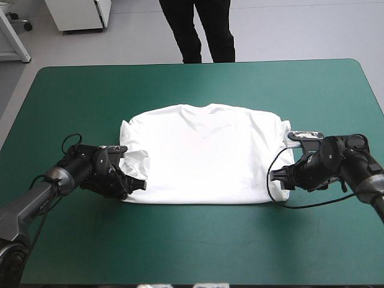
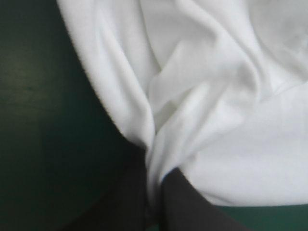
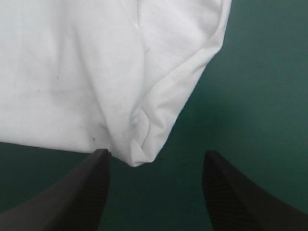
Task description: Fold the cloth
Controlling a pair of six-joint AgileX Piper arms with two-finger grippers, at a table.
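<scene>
T-shirt [image 2: 216, 96] fold inside left end effector [image 2: 155, 168]

The table [image 1: 192, 78] is viewed from above and behind, looking forward and down, with its far edge toward 12 o'clock and the whole T-shirt [image 1: 204, 156] kept in the picture. The left wrist view is set very close behind the left gripper [image 2: 154, 180] and is aimed along it at the T-shirt's 8 o'clock corner. The right wrist view is held close behind the right gripper [image 3: 156, 156] and aimed at the 4 o'clock corner; only the T-shirt and the teal-green cover [image 3: 260, 72] are shared by all three views.
</scene>
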